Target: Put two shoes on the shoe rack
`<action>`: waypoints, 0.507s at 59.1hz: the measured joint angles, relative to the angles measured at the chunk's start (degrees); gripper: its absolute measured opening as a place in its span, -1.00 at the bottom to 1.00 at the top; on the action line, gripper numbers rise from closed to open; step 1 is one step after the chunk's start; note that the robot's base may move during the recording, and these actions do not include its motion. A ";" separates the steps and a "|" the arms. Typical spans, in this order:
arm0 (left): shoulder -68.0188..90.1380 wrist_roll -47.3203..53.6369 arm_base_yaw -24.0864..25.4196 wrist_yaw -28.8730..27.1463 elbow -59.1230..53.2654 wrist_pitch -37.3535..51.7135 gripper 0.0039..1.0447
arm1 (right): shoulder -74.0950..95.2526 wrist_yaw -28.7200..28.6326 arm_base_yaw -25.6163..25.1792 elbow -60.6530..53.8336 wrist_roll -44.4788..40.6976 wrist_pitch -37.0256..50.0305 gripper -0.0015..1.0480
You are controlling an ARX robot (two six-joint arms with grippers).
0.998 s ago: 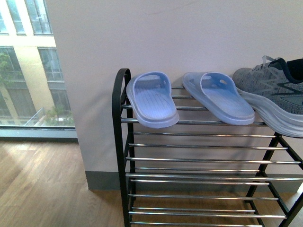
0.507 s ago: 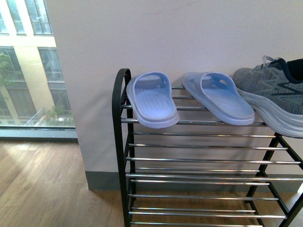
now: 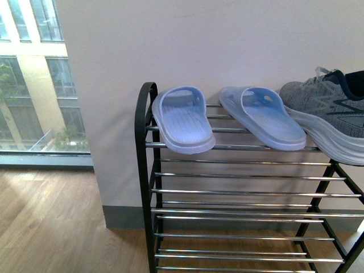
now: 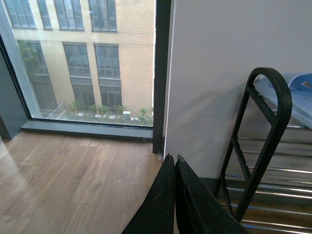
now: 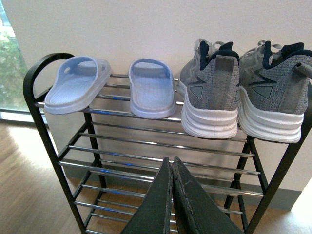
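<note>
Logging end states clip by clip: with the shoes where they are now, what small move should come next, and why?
Probably none beyond holding both arms back: two grey knit sneakers and two pale blue slide sandals sit on the black-framed chrome-bar shoe rack's top shelf, and both tools are shut, empty.

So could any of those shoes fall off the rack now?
Maybe. The left sandal sits right by the arched end of the shoe rack, and its heel pokes out past the front bar, so a bump might tip it off. The sneakers also hang their thick white heels over the front bar. The shelves are just thin bars with gaps, so a shoe that gets nudged could tilt. Both grippers, left and right, are shut and hold nothing.
</note>
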 joint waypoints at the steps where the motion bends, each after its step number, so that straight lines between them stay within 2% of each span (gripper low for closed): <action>1: -0.33 0.00 0.00 0.00 0.00 -0.33 -0.98 | -0.42 0.00 0.00 0.00 0.00 -0.39 -0.97; 10: -3.08 0.00 0.00 0.00 0.00 -3.15 -0.98 | -3.93 0.00 0.00 0.00 0.00 -3.91 -0.97; 16: -10.12 0.00 0.00 0.02 0.00 -12.11 -0.98 | -5.38 0.02 0.00 0.00 0.02 -5.40 -0.97; 22: -12.22 0.00 0.00 -0.04 0.02 -13.11 -0.98 | -6.73 0.00 0.00 0.00 0.00 -6.80 -0.97; 27: -12.31 0.02 0.04 -0.09 0.02 -13.38 -0.98 | -13.35 0.11 0.00 0.00 0.02 -15.34 -0.97; 30: -12.33 0.00 0.04 -0.02 0.02 -13.40 -0.98 | -15.72 0.00 0.00 0.00 0.02 -16.33 -0.97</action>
